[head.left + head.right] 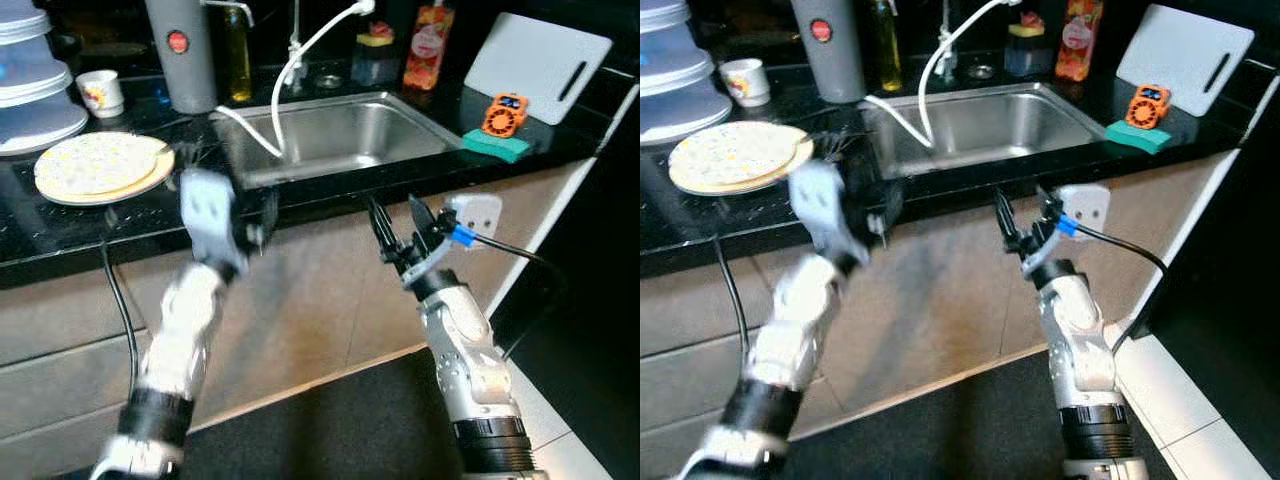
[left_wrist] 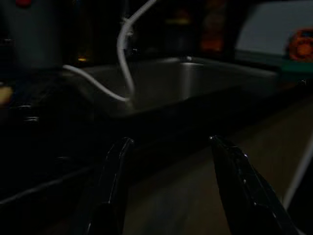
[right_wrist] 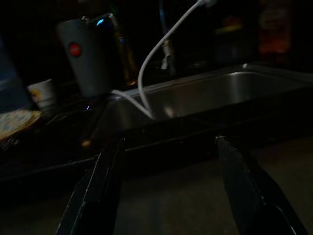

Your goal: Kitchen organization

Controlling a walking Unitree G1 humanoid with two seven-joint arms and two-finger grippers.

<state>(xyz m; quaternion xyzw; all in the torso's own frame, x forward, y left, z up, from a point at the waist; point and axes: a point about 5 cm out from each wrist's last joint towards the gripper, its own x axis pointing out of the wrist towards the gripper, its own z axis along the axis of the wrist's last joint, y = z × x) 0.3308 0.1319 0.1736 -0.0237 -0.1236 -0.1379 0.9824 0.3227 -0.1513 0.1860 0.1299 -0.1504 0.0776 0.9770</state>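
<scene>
A steel sink is set into the black counter, and a white hose curves down into it. On the counter to its left lies a speckled round plate. My left gripper, blurred, is raised at the counter's front edge between the plate and the sink. In the left wrist view its fingers stand open and hold nothing. My right gripper is open and points up just below the sink's front edge. Its fingers are spread, with nothing between them.
At the back stand a grey canister, an oil bottle, a small cup and an orange bottle. A white cutting board and an orange gadget on a green sponge sit right. Stacked pale dishes stand far left.
</scene>
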